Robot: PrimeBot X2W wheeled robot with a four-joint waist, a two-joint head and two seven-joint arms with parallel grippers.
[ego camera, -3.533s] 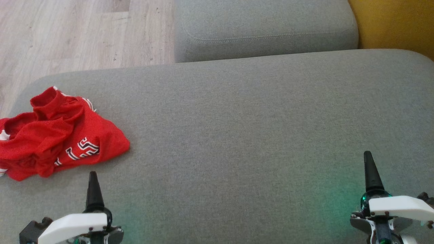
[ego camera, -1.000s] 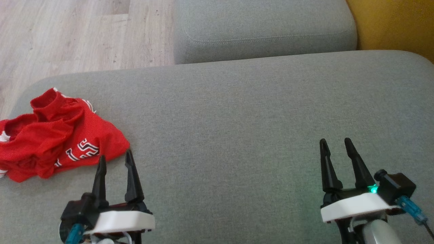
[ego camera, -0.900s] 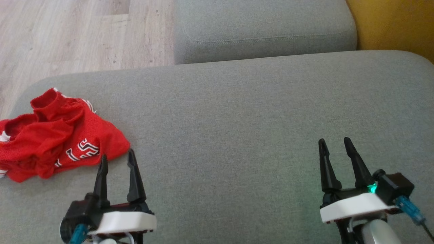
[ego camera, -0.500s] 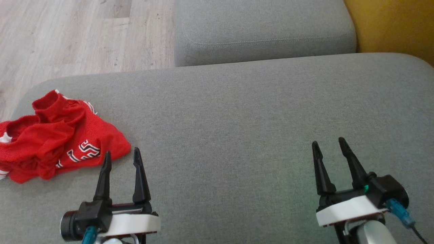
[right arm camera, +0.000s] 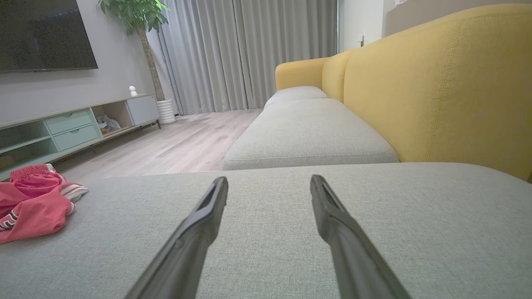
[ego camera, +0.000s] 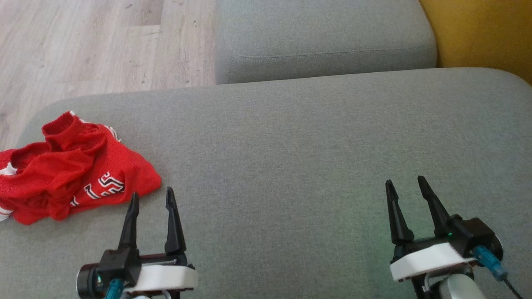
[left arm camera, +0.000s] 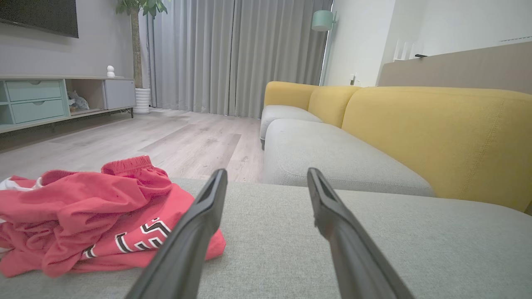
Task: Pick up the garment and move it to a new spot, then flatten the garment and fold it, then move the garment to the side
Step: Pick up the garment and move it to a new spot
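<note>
A crumpled red garment [ego camera: 70, 170] with black and white lettering lies at the left end of the grey cushion [ego camera: 291, 145]. My left gripper [ego camera: 151, 198] hovers just right of and nearer than the garment's corner, open, nothing between its fingers. In the left wrist view the garment [left arm camera: 91, 216] sits left of the left gripper [left arm camera: 266, 177]. Far to the right, my right gripper [ego camera: 406, 185] is open over bare cushion. The right wrist view has the garment [right arm camera: 29, 199] at its far left edge, well away from the right gripper [right arm camera: 269, 182].
A second grey cushion [ego camera: 324, 37] lies beyond the first, with a yellow sofa back [ego camera: 482, 33] at the right. Wooden floor [ego camera: 95, 45] lies past the cushion's left and far edges. A TV cabinet [left arm camera: 50, 99] and curtains [left arm camera: 232, 54] stand across the room.
Both grippers turned from edge-on to showing two spread fingers, and the left one came closer to the garment's corner. The head camera has tilted slightly, shifting the whole picture down. The garment has not moved.
</note>
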